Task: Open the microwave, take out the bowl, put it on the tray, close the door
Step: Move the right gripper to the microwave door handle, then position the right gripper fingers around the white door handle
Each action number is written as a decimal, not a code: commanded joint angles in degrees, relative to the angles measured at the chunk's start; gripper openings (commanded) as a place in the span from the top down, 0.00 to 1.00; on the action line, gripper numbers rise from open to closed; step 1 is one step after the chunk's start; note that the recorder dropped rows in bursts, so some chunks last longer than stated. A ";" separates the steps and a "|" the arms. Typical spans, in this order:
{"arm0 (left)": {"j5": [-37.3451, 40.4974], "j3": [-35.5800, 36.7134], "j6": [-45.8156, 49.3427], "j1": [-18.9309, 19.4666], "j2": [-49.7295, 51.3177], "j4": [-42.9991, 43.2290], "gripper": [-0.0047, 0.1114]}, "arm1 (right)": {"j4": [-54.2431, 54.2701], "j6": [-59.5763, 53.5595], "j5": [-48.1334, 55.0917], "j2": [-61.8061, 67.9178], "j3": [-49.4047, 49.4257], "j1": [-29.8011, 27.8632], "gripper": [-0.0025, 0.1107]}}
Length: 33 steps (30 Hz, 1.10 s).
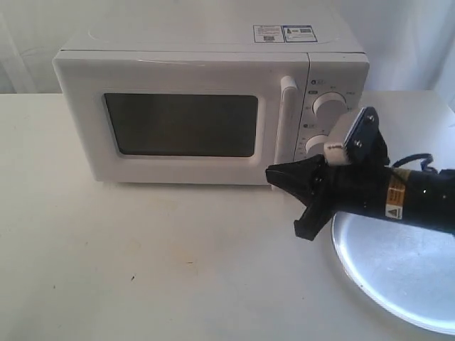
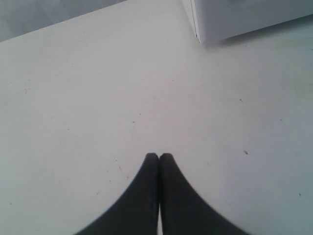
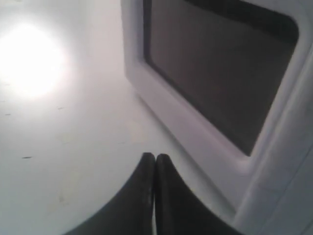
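In the exterior view the microwave (image 1: 192, 121) stands on the white table (image 1: 142, 270) with the door (image 1: 181, 124) shut flat against the body, its bar handle (image 1: 288, 117) upright beside the two knobs (image 1: 328, 106); the dark window gives no sight of the inside. The tray (image 1: 398, 277) lies on the table in front of the knob side, partly under the black right arm, whose right gripper (image 1: 276, 175) points at the lower front corner of the microwave, near it but apart. This view alone shows the tray and the stickers (image 1: 284, 33) on top. The left wrist view shows the left gripper (image 2: 159, 156) with fingertips pressed together, holding nothing, over bare table, with only a lower corner of the microwave (image 2: 234, 19) in sight. The right wrist view settles what the exterior leaves unclear: the right gripper's (image 3: 155, 156) fingers meet tip to tip, empty, close to the door's window frame (image 3: 186, 122), with a bright glare on the table (image 3: 29, 58).
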 commanded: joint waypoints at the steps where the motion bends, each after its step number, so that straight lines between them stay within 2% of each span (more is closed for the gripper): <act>1: -0.03 0.12 -0.24 -0.23 -0.19 -0.22 0.96 | 31.31 -27.96 -1.56 -0.26 8.18 5.20 0.98; 4: -0.03 0.12 -0.24 -0.23 -0.19 -0.22 0.96 | 49.25 -35.51 -4.36 -0.26 11.68 8.68 0.98; 6: -0.03 0.12 -0.24 -0.23 -0.19 -0.22 0.96 | 53.33 -40.44 -5.19 -0.26 12.41 10.20 0.98; 12: -0.03 0.12 -0.24 -0.23 -0.19 -0.22 0.96 | 44.08 -37.36 -5.49 -0.12 10.81 11.18 0.98; 15: -0.03 0.12 -0.24 -0.23 -0.19 -0.22 0.96 | 44.23 -31.25 -5.34 -0.12 9.93 11.18 0.98; 18: -0.03 0.12 -0.24 -0.23 -0.19 -0.22 0.96 | 44.64 -32.43 -3.30 -0.12 9.39 11.18 0.95; 22: -0.03 0.12 -0.24 -0.23 -0.19 -0.22 0.96 | 46.21 -34.35 -2.71 -0.12 9.28 11.18 0.79; 24: -0.03 0.12 -0.24 -0.23 -0.19 -0.22 0.96 | 46.74 -36.91 -2.71 -0.12 9.28 11.18 0.67; 25: -0.03 0.12 -0.24 -0.23 -0.19 -0.22 0.96 | 47.17 -37.95 -2.71 -0.12 9.28 11.18 0.58; 28: -0.03 0.12 -0.24 -0.23 -0.19 -0.22 0.96 | 47.16 -37.98 -2.71 0.26 8.15 11.18 0.41; 30: -0.03 0.12 -0.24 -0.23 -0.19 -0.22 0.96 | 47.16 -37.85 -2.54 1.43 6.64 11.18 0.39; 33: -0.03 0.12 -0.24 -0.23 -0.19 -0.22 0.96 | 47.16 -37.01 -0.49 4.28 3.17 11.18 0.43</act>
